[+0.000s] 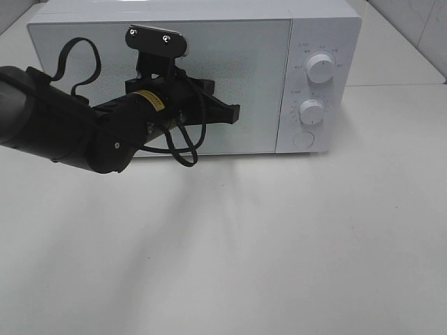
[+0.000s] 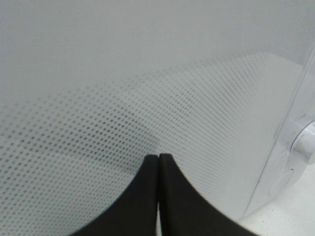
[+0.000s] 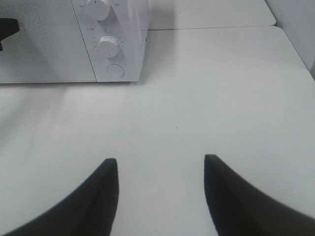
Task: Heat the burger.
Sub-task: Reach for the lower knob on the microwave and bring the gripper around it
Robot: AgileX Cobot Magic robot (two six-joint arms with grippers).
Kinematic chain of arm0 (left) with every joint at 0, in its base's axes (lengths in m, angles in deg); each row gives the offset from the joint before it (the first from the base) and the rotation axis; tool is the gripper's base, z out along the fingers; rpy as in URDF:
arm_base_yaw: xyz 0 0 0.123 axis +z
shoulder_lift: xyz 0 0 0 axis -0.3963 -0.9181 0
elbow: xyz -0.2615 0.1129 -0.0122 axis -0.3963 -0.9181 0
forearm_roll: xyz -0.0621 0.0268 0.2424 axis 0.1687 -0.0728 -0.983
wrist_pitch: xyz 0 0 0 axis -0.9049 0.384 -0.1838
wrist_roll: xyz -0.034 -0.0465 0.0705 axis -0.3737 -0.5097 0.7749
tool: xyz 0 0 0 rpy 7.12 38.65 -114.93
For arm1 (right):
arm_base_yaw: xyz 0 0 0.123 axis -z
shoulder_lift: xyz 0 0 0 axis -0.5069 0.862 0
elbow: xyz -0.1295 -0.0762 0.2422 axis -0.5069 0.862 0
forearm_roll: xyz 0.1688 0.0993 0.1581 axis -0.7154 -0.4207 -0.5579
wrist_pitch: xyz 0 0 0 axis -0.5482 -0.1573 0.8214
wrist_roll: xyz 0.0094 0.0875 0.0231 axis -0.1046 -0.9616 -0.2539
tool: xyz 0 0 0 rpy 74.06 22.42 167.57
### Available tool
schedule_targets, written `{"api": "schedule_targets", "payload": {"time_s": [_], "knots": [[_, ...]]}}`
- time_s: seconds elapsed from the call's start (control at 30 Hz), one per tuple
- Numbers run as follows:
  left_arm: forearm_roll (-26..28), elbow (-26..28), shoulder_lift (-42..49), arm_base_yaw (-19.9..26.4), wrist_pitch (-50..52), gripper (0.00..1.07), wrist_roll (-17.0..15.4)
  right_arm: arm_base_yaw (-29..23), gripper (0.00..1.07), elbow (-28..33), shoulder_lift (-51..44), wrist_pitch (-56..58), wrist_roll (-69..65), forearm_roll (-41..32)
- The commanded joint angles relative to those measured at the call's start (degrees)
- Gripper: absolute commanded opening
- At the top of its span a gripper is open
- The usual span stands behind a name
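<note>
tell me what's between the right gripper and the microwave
Only bare white table lies between the right gripper and the microwave. The right wrist view shows that stretch with nothing on it.

High camera overlooks microwave (image 1: 244,42); both wrists (left closest) face it.

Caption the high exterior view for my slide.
Shut left gripper at the closed door of a white microwave.

A plain white table (image 1: 293,251), evenly lit, with soft shadows.
</note>
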Motion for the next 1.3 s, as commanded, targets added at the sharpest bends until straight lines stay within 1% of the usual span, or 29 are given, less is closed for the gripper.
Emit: {"api": "schedule_targets", "payload": {"time_s": [0.03,0.23,0.3,0.33,0.4,0.43,0.47,0.5,0.57,0.6,0.67,0.7,0.73,0.77,0.8,0.83,0.87,0.9,0.93,0.97,1.0,1.03,1.1,1.13,1.17,1.2,1.23,1.27,1.3], "knots": [[9.05,3.32,0.00,1.32,8.14,0.00,-0.06,0.17,0.55,0.00,-1.49,-0.23,0.74,-0.34],[9.85,3.32,0.23,-0.74,8.02,0.00,-0.06,0.17,0.55,0.00,-1.49,-0.23,0.74,-0.34],[10.03,3.21,1.60,-2.58,4.30,0.00,0.06,0.17,0.55,0.00,-1.49,-0.23,0.74,-0.34],[10.03,3.21,1.60,-2.58,4.30,0.00,0.06,0.17,0.55,0.00,-1.49,-0.23,0.74,-0.34],[10.03,2.69,3.38,-3.78,0.97,0.00,1.43,0.17,0.55,0.00,-1.49,-0.23,0.74,-0.34],[10.03,2.69,3.38,-3.78,0.97,0.00,1.43,0.17,0.55,0.00,-1.49,-0.23,0.74,-0.34],[9.85,2.29,4.87,-4.41,-2.29,0.00,3.21,0.17,0.55,0.00,-1.49,-0.23,0.74,-0.34],[9.85,2.29,4.87,-4.41,-2.29,0.00,3.21,0.17,0.55,0.00,-1.49,-0.23,0.74,-0.34],[9.80,1.03,7.62,-5.39,-7.22,0.00,5.39,0.17,0.55,0.00,-1.49,-0.23,0.74,-0.34],[9.80,1.03,7.62,-5.39,-7.22,0.00,5.39,0.17,0.55,0.00,-1.49,-0.23,0.74,-0.34],[9.45,-0.57,11.12,-6.42,-13.92,0.00,7.16,0.17,0.55,0.00,-1.49,-0.23,0.74,-0.34],[9.45,-0.57,11.12,-6.42,-13.92,0.00,7.16,0.17,0.55,0.00,-1.49,-0.23,0.74,-0.34],[8.71,-1.60,13.41,-7.22,-18.62,0.00,7.68,0.17,0.55,0.00,-1.49,-0.23,0.74,-0.34],[8.31,-2.06,14.50,-7.68,-21.20,0.00,7.68,0.17,0.55,0.00,-1.49,-0.23,0.74,-0.34],[8.31,-2.06,14.50,-7.68,-21.20,0.00,7.68,0.17,0.55,0.00,-1.49,-0.23,0.74,-0.34],[7.85,-2.98,16.96,-8.42,-27.16,0.00,7.68,0.17,0.55,0.00,-1.49,-0.23,0.74,-0.34],[7.85,-2.98,16.96,-8.42,-27.16,0.00,7.68,0.17,0.55,0.00,-1.49,-0.23,0.74,-0.34],[7.79,-3.21,18.05,-8.65,-29.74,0.00,7.68,0.17,0.55,0.00,-1.49,-0.23,0.74,-0.34],[7.45,-3.27,20.45,-8.94,-36.50,0.00,7.68,0.17,0.55,0.00,-1.49,-0.23,0.74,-0.34],[7.45,-3.27,20.45,-8.94,-36.50,0.00,7.68,0.17,0.55,0.00,-1.49,-0.23,0.74,-0.34],[7.39,-3.27,22.75,-8.94,-43.14,0.00,7.68,0.17,0.55,0.00,-1.49,-0.23,0.74,-0.34],[7.39,-3.27,22.75,-8.94,-43.14,0.00,7.68,0.17,0.55,0.00,-1.49,-0.23,0.74,-0.34],[7.05,-3.27,25.73,-8.94,-51.45,0.01,7.68,0.17,0.55,0.00,-1.49,-0.23,0.74,-0.34],[7.05,-3.27,25.73,-8.94,-51.45,0.01,7.68,0.17,0.55,0.00,-1.49,-0.23,0.74,-0.34],[6.76,-3.27,27.56,-8.82,-56.95,0.08,7.68,0.17,0.55,0.00,-1.49,-0.23,0.74,-0.34],[6.76,-3.27,28.30,-8.82,-59.01,0.14,7.62,0.17,0.55,0.00,-1.49,-0.23,0.74,-0.34],[6.76,-3.27,28.30,-8.82,-59.01,0.14,7.62,0.17,0.55,0.00,-1.49,-0.23,0.74,-0.34],[6.76,-3.27,29.39,-8.82,-63.43,0.31,6.76,0.17,0.55,0.00,-1.49,-0.23,0.74,-0.34],[6.76,-3.27,29.39,-8.82,-63.43,0.31,6.76,0.17,0.55,0.00,-1.49,-0.23,0.74,-0.34]]}}
